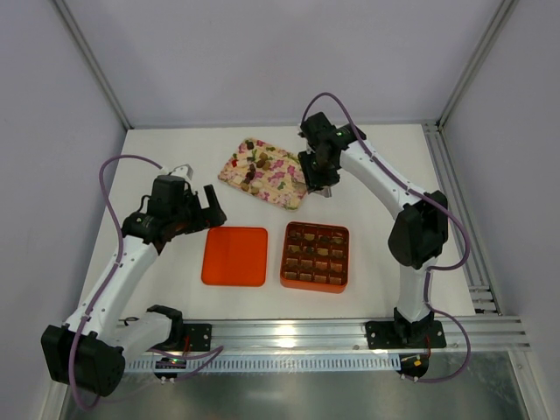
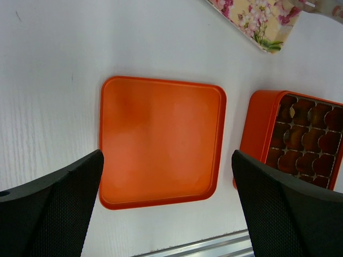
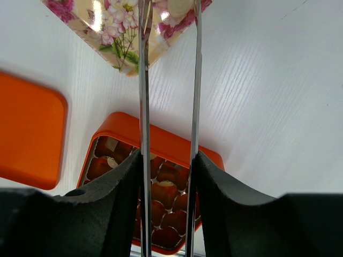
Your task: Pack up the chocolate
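With the orange box [image 1: 316, 255] mostly empty and few chocolate lumps [image 1: 252, 168] left on the tray [image 1: 284, 188] at 12 o'clock, right end effector [image 1: 317, 179] clenches tweezers [image 3: 144, 80], left end effector [image 1: 208, 206] gapes.

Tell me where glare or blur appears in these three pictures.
Right wrist view: white glare spots on the floral tray, tweezers sharp. Left wrist view: soft sheen on the orange lid, no hard glare. Top external view: even light, faint shadows, no blur.
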### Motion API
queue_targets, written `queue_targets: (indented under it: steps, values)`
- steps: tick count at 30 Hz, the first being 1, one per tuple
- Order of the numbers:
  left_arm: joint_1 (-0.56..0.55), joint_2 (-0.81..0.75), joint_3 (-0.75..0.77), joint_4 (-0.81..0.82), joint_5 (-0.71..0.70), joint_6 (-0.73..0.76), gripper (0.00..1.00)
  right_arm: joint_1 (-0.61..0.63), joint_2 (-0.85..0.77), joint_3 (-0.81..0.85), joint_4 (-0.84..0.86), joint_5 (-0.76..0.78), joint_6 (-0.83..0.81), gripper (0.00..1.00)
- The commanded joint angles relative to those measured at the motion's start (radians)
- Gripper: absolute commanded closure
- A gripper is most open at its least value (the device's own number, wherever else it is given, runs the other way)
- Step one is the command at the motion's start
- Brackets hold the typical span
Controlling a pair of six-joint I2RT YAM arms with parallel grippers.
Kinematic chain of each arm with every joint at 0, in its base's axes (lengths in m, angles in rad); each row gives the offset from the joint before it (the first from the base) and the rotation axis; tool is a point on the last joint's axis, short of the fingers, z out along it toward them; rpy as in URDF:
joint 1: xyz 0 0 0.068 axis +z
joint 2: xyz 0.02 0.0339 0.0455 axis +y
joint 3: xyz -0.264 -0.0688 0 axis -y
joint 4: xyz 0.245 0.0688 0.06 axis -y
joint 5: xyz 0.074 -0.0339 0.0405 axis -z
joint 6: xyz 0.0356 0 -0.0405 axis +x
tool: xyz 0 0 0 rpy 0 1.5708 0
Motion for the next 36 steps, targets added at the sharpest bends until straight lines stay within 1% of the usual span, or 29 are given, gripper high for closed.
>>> queue_targets:
  steps: [1,11,12,20,21,24,35,36]
  values:
    - [0.006,-0.007,0.016,0.024,0.017,0.000,0.00,-0.003,-0.006,0.003,0.012,0.018,0.012,0.55]
    - [0.006,-0.009,0.017,0.024,0.020,0.001,0.00,-0.011,0.009,-0.020,0.019,-0.005,0.012,0.55]
    - [0.005,-0.009,0.017,0.023,0.020,0.000,0.00,-0.011,0.009,-0.024,0.021,-0.013,0.011,0.57]
    - [0.006,-0.007,0.017,0.024,0.020,0.000,0.00,-0.011,0.026,-0.028,0.024,-0.038,0.001,0.58]
    - [0.005,-0.009,0.017,0.024,0.020,0.000,0.00,-0.011,0.026,-0.027,0.025,-0.074,0.003,0.58]
    - [0.006,-0.009,0.016,0.024,0.018,0.001,0.00,-0.011,0.026,-0.020,0.032,-0.097,0.000,0.58]
    - [0.005,-0.005,0.016,0.026,0.017,0.001,0.00,-0.011,0.043,-0.005,0.025,-0.093,-0.011,0.59]
    - [0.006,-0.004,0.016,0.024,0.017,0.000,0.00,-0.011,0.044,-0.002,0.024,-0.093,-0.012,0.57]
